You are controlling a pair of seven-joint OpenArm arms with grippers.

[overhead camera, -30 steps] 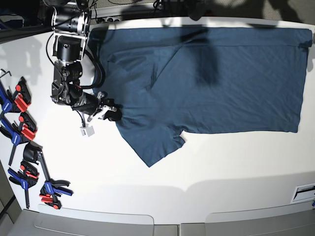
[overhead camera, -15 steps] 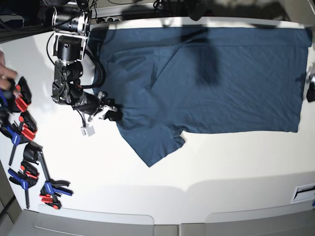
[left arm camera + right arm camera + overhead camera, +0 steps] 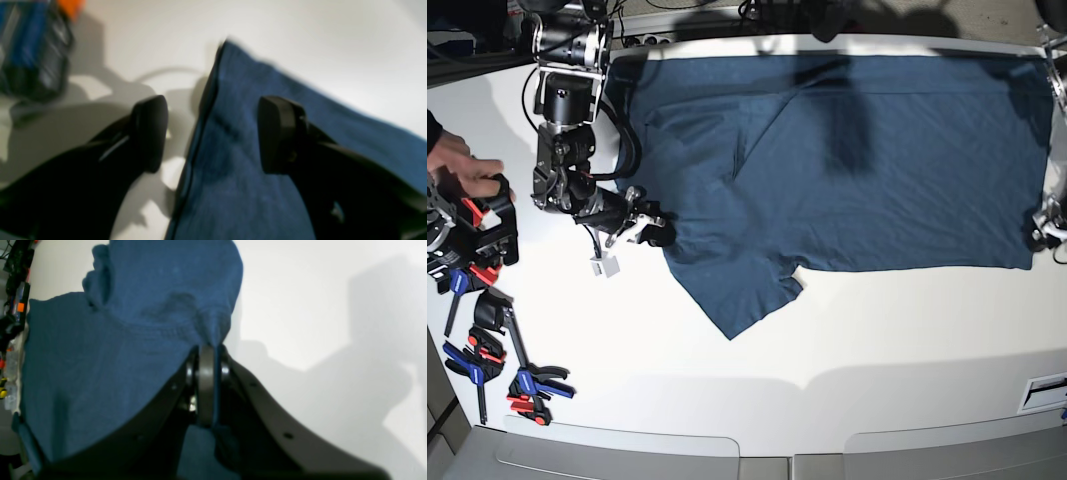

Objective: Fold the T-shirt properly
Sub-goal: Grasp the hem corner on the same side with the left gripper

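1. The black-fingered left end effector stands wide, nothing between its pads pinched; one finger is over the white bench, the other over cloth. The plain dark navy-blue cotton T-shirt lies below and between them, its side edge passing through the gap.
2. From those fingertips, the nearest free corner of the shirt lies just ahead in the left wrist view, towards the bench's near side in the base view. The rest of the cloth stretches away to the robot's right. This arm is plainly the nearer one to that corner, so the coming move probably turns on lowering and closing there.
3. The right end effector is narrow, its black fingers pinching a fold of the shirt. In the base view that grip sits at the near-left part of the garment, where the short sleeve meets the body.
4. Farther out, the shirt's long axis runs left to right across the bench, roughly along the line between the two arms. The straight end lies under the left arm; the sleeve points towards the bench's near side, slanting a little rightwards in the base view.
5. The near long edge should then be ready to fold towards the far side — provided the left pads catch the corner. A shallow bite could let it slip.
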